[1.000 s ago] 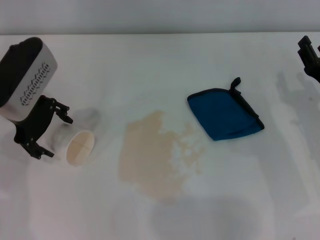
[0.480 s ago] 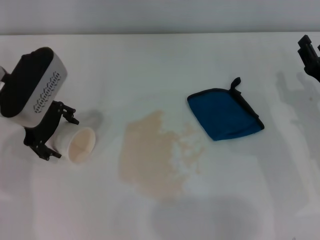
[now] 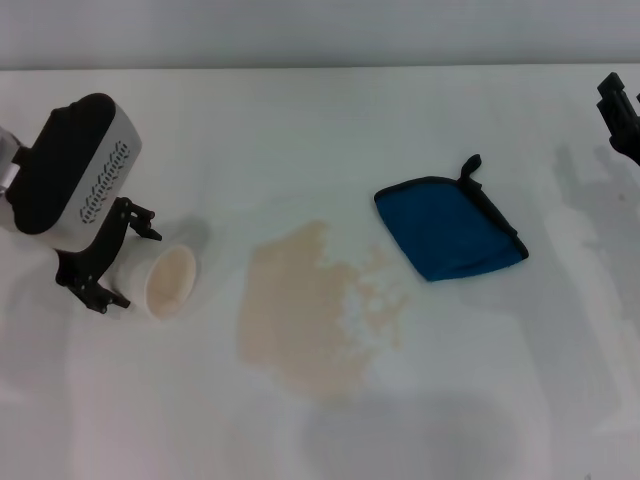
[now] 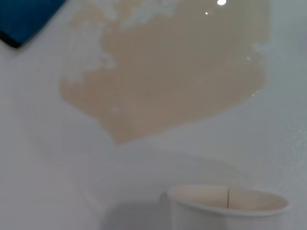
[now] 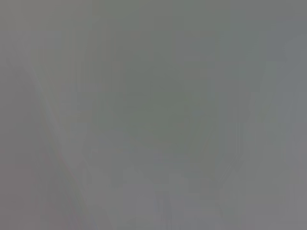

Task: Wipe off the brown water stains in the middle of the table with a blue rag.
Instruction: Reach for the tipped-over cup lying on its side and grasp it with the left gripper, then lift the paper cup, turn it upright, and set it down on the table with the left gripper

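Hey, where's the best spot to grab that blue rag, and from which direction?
Probably come straight down from above and pinch the blue rag near its edge by the black loop at the far corner. It lies flat on the table, clear of the stain.

1. Right wrist view: uniform grey blur, nothing readable.
2. Right gripper [image 3: 622, 112] cut off by head view's edge; fingers partly visible.
3. Blue rag [image 4: 24, 19] cropped at left wrist pic's corner.
4. Paper cup [image 4: 225, 208] base cut off.
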You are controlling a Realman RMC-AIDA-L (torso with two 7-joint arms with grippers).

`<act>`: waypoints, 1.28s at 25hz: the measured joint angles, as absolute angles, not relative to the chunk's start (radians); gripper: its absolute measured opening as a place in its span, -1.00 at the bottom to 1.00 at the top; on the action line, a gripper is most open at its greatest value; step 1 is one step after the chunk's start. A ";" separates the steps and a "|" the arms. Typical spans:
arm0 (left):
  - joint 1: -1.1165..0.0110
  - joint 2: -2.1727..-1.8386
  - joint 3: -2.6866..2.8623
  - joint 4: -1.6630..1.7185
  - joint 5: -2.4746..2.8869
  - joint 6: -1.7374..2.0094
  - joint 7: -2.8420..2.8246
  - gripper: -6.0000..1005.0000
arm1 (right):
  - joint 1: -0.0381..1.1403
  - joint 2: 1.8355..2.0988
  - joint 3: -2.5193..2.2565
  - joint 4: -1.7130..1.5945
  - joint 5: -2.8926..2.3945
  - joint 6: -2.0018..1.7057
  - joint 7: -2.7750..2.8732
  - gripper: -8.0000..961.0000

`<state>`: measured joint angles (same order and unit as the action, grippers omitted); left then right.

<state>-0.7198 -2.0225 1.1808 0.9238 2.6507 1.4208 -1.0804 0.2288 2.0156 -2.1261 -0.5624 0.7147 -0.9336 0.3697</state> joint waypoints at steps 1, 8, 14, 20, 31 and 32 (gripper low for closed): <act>-0.719 -2.024 1.180 0.924 2.651 1.419 -1.083 0.75 | 0.229 2.016 -2.126 -0.562 0.715 -0.934 0.370 0.26; -0.713 -2.032 1.183 0.923 2.651 1.405 -1.100 0.72 | 0.228 2.016 -2.127 -0.560 0.713 -0.934 0.370 0.26; -0.712 -2.037 1.174 0.935 2.644 1.389 -1.149 0.46 | 0.230 2.016 -2.128 -0.558 0.713 -0.933 0.370 0.26; -0.718 -2.049 1.045 0.983 2.594 1.371 -1.208 0.46 | 0.232 2.014 -2.125 -0.557 0.712 -0.932 0.366 0.26; -0.622 -2.066 0.880 0.945 2.195 1.217 -1.211 0.46 | 0.245 2.011 -2.114 -0.538 0.708 -0.939 0.370 0.26; -0.605 -2.066 0.880 0.919 2.124 1.185 -1.193 0.46 | 0.246 2.011 -2.114 -0.537 0.707 -0.939 0.370 0.26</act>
